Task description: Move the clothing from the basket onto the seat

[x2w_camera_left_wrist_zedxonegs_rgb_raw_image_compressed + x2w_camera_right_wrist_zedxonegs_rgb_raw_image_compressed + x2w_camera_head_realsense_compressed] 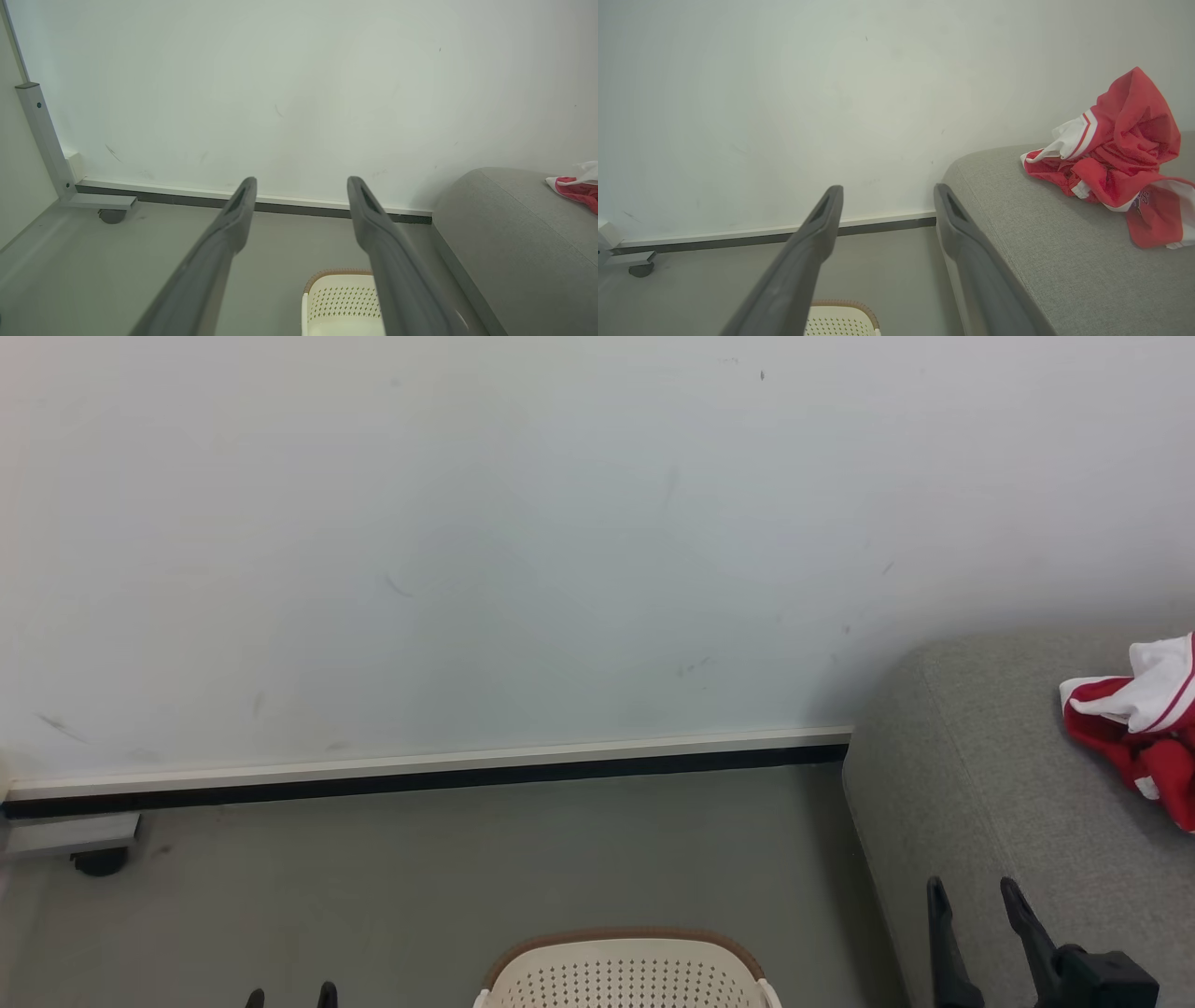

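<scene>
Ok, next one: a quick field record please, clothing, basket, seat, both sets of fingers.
seat: grey sofa against the wall
basket: on the floor, left of the seat, contents out of view
clothing: red and white heap lying on the seat
left fingers: apart, holding nothing
right fingers: apart, holding nothing

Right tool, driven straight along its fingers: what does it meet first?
Likely the pale painted wall above the skirting; on the right tool, the finger beside the light grey fabric sofa might brush its rounded end first, depth unclear.
</scene>
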Tool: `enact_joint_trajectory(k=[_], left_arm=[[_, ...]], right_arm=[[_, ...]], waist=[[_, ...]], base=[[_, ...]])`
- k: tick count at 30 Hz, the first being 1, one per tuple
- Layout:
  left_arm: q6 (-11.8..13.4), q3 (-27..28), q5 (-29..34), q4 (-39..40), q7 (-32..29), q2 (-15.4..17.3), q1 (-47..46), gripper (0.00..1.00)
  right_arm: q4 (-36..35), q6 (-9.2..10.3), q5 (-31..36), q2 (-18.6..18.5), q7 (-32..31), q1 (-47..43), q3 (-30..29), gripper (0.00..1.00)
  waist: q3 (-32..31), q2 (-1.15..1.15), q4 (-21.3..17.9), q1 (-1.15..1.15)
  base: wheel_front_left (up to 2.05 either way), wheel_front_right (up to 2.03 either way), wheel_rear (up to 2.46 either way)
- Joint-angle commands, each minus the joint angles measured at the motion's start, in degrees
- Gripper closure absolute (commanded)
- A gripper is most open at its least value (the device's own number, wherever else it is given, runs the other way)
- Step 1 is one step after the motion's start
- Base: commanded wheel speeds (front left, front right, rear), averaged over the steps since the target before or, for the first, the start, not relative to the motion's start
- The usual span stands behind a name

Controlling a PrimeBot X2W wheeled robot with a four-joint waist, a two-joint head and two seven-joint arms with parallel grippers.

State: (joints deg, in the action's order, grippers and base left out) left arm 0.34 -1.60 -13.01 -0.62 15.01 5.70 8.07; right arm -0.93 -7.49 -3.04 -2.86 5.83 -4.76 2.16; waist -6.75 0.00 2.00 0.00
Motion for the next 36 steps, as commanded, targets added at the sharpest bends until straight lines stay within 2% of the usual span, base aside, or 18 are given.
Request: enact_joint_trajectory(k=[1,14,33,34,36], left_arm=[[-0.16,0.45,0.52,0.03,0.23,-0.30,0.82,0.00],[-2.14,2.09,2.25,-0.21,0.23,-1.78,1.15,0.00],[-3.28,3.11,2.70,-0.95,0.24,-2.66,0.58,0.00],[-3.28,2.91,2.40,-0.89,0.00,-2.59,0.28,1.00],[-3.29,2.89,2.30,-1.32,-0.14,-2.60,0.25,1.00]], right_arm=[[-0.10,0.00,-0.52,0.07,0.25,-1.41,-0.13,0.00],[0.03,0.00,-1.22,0.08,0.06,-1.77,0.10,0.00],[0.45,0.00,-1.70,0.08,-0.32,-1.56,0.80,0.00],[0.46,0.00,-1.56,0.02,-0.33,-1.67,0.68,1.00],[0.80,0.00,-1.63,0.01,-0.31,-1.77,0.70,1.00]], waist=[[-0.04,0.00,-0.01,0.00],[0.27,0.00,-0.45,0.00],[1.19,0.00,-1.07,0.00],[1.20,0.00,-1.07,0.00],[1.21,0.00,-1.08,0.00]], base=[[0.00,0.00,0.00],[0.00,0.00,0.00],[0.00,0.00,0.00],[0.00,0.00,0.00],[0.00,0.00,0.00]])
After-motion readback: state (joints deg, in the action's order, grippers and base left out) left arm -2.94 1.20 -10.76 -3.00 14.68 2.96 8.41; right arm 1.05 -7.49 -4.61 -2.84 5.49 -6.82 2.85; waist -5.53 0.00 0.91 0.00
